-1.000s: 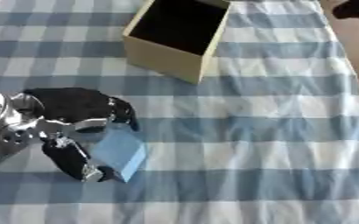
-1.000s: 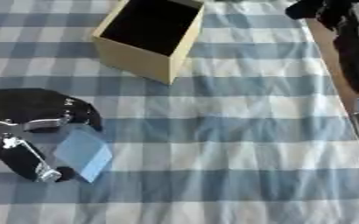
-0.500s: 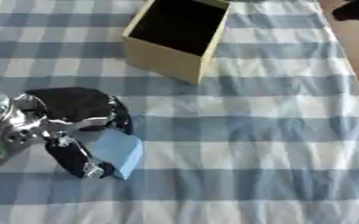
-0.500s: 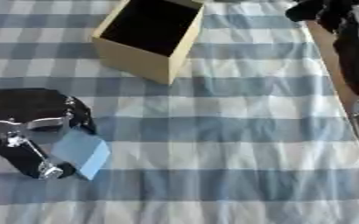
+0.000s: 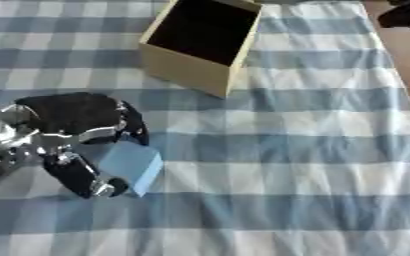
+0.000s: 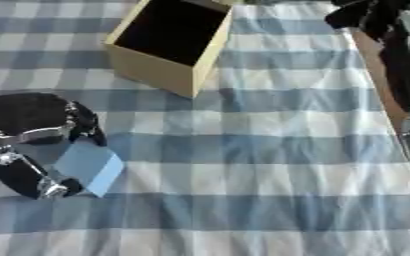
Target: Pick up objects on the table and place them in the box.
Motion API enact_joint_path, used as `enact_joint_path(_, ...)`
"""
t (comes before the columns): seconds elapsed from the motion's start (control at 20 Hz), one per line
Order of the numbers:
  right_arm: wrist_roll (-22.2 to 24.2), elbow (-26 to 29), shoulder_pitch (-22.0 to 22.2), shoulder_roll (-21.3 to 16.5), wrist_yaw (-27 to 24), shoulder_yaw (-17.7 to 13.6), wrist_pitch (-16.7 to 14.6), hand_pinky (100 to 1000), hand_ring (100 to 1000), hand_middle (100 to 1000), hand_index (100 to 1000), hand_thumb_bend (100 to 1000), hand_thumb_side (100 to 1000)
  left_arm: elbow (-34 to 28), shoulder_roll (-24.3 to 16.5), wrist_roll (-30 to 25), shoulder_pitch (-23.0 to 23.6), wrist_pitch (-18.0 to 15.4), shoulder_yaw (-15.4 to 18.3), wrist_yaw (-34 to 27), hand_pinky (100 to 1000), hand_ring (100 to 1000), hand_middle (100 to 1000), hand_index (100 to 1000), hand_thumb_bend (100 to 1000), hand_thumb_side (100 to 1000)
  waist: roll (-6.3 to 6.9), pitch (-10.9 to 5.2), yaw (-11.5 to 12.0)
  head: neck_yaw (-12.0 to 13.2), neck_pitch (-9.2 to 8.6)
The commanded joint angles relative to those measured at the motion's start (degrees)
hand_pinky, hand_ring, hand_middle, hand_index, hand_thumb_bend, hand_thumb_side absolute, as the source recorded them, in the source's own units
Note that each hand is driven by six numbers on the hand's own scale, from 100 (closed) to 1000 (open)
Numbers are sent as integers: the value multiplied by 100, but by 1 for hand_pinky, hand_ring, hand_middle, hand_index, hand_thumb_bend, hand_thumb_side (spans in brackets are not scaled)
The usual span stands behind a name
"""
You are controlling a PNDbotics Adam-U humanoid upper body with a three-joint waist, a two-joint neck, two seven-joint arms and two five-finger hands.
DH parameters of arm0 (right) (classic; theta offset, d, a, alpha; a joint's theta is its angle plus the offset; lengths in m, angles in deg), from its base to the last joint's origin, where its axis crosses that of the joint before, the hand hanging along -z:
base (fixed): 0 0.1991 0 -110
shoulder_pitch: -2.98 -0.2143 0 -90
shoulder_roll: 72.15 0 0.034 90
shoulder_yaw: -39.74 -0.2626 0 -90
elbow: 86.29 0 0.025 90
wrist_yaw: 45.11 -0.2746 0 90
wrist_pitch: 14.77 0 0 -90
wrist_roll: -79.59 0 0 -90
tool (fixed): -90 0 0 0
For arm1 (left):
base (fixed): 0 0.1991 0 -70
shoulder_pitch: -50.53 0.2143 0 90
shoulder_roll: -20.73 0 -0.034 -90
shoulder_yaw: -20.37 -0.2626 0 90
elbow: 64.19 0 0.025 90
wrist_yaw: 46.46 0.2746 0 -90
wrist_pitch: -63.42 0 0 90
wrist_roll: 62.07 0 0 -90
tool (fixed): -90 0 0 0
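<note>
One block (image 5: 131, 165) is all you have to deal with as far as these views show, and it is not in the box (image 5: 201, 44) yet. Your left hand (image 5: 73, 132) has it pinched, fingers curled over its upper edge and the thumb under its lower corner, low on the left of the checked cloth (image 5: 287, 150). The block is pale blue and sits tilted in that grip; you cannot tell from here whether it has cleared the cloth or is touching it. The box stands open at the far side, well apart from the hand and a little to its right, and its inside is too dark to show whether anything lies in it. So the grasp looks made, and the lift, the carry and the drop are left. You will probably need to raise the block above the box's near wall before moving across, since that wall faces the hand. No other loose object shows on the cloth. Your right hand (image 6: 362, 14) shows in the right eye view as a black and metal shape down the right edge, off the cloth, and its fingers cannot be made out.
</note>
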Motion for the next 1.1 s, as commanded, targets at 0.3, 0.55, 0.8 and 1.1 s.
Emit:
enact_joint_path(0.3, -14, 67, -38, -109, 47, -74, 18, 724, 670, 671, 803, 100, 1000, -107, -279, 401, -128, -269, 381, -247, 342, 515, 516, 577, 127, 100, 12, -113, 24, -64, -58)
enact_joint_path(0.55, -14, 71, -55, -131, 60, -71, 18, 724, 670, 671, 803, 100, 1000, -107, -339, 594, -238, -424, 598, -412, 336, 532, 513, 571, 106, 100, 34, -103, 31, -80, -72)
enact_joint_path(0.8, 5, 79, -106, -158, 63, -53, 13, 724, 670, 670, 802, 100, 1000, -107, -371, 584, -541, -390, 796, -725, 334, 537, 515, 570, 100, 100, 63, -75, -4, -31, -81)
enact_joint_path(1.1, 55, 78, -173, -201, 36, -15, 12, 725, 670, 669, 802, 100, 1000, -107, -357, 309, -1017, -14, 1070, -1149, 333, 537, 518, 572, 100, 100, 130, -40, -80, 131, -134)
